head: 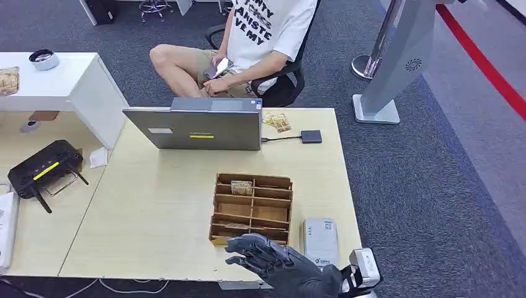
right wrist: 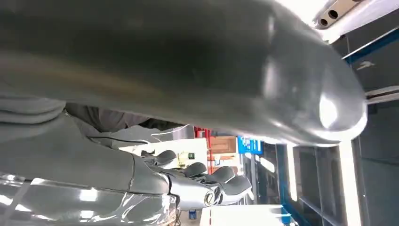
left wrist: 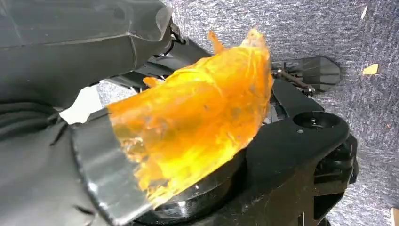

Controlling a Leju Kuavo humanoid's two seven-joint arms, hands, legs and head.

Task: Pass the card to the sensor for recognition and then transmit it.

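**A:** Where is your right robot hand [head: 273,259] just now?

**B:** Well above the height of the table [head: 161,211] top, tilted upward, my fingers [head: 245,243] spread apart and in front of the wooden organizer [head: 252,208] in my head view. I hold nothing in it. In my right wrist view the same fingers [right wrist: 221,181] lie fanned out side by side.

**A:** And the card?

**B:** In a back slot of the organizer a card [head: 241,186] stands, beyond my fingertips and well apart from them. Whether the nearer slots hold anything I cannot tell.

**A:** The sensor?

**B:** A white card reader [head: 320,239] lies flat on the table well lower than my right robot hand.

**A:** Your left robot hand [left wrist: 188,122]?

**B:** It hangs down over the grey carpet. My left wrist view shows one fingertip wrapped in worn orange tape, but I cannot tell how the fingers lie.

**A:** What else lies past your hand?

**B:** Beyond the organizer an open laptop [head: 198,127] with its back to me, a small black box [head: 311,136] cabled to it, and a person in a white shirt [head: 260,31] seated behind the table. Far across from my right hand a black router [head: 44,169] sits on a side table.
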